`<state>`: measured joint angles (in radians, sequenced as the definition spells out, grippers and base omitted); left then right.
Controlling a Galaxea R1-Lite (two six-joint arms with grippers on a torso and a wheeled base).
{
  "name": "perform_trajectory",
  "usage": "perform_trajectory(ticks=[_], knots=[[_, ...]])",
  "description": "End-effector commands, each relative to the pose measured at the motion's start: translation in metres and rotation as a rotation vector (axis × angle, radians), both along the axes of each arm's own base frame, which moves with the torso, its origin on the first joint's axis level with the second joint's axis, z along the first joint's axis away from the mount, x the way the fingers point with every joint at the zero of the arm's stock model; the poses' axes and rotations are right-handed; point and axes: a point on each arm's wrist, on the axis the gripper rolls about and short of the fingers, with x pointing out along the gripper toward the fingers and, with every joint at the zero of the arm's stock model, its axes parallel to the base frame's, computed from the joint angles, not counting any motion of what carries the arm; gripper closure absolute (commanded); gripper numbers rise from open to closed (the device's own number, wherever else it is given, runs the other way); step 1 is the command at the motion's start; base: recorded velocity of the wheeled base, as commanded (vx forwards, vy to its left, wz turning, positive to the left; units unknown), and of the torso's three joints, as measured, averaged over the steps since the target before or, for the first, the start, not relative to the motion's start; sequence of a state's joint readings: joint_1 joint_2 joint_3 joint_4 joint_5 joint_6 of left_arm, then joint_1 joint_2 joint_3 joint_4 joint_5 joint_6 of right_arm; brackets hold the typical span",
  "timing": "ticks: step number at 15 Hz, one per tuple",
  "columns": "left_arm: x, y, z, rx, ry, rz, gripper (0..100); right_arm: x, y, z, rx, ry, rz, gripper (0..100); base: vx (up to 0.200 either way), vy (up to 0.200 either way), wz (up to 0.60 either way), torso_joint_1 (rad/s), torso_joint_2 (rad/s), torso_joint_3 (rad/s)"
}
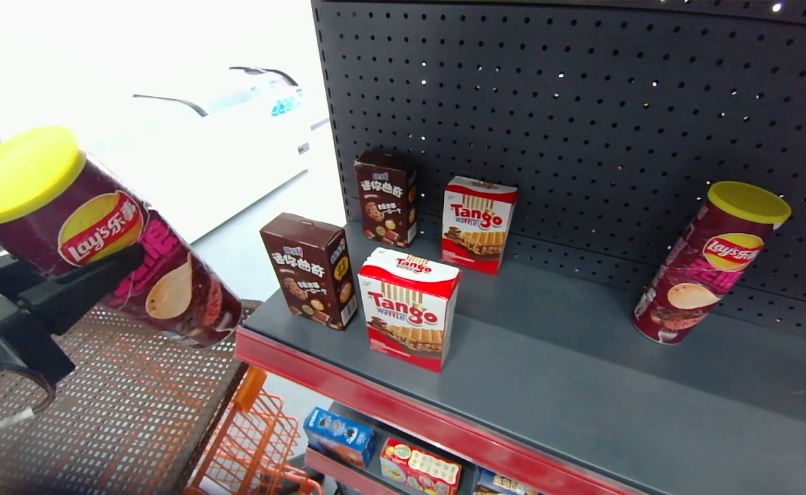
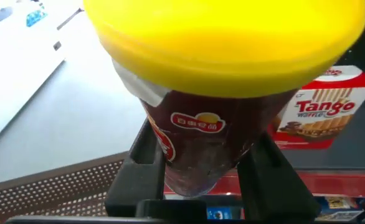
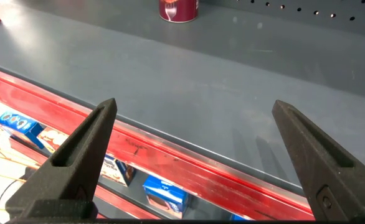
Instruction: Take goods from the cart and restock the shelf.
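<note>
My left gripper (image 1: 110,271) is shut on a maroon chips can with a yellow lid (image 1: 93,234), held tilted above the orange cart (image 1: 135,412), left of the shelf. From the left wrist, the can (image 2: 207,137) sits between the black fingers (image 2: 139,162). A second chips can (image 1: 708,265) stands on the grey shelf (image 1: 581,385) against the pegboard at the right. My right gripper (image 3: 201,162) is open with nothing in it, over the shelf's red front edge (image 3: 170,149); the standing can's base (image 3: 178,9) is beyond it.
On the shelf's left part stand two brown cookie boxes (image 1: 313,269) (image 1: 387,198) and two red-and-white wafer boxes (image 1: 408,308) (image 1: 478,223). A lower shelf holds more packets (image 1: 375,454). Bare shelf surface lies between the boxes and the standing can.
</note>
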<state>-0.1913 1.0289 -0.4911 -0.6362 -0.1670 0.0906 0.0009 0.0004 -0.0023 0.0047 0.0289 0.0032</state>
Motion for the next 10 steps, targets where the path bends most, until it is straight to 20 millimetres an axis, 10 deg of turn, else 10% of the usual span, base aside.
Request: perform_trajectory(ticks=[1, 10], knots=[[-0.003, -0.007, 0.005, -0.009, -0.019, -0.055, 100, 0.0, 0.0, 0.0, 0.0, -0.001, 0.001, 0, 0.0, 0.0, 0.0, 0.0, 0.0, 0.0], [-0.02, -0.023, -0.004, -0.044, 0.02, -0.399, 100, 0.0, 0.0, 0.0, 0.0, -0.001, 0.001, 0, 0.0, 0.0, 0.0, 0.0, 0.0, 0.0]])
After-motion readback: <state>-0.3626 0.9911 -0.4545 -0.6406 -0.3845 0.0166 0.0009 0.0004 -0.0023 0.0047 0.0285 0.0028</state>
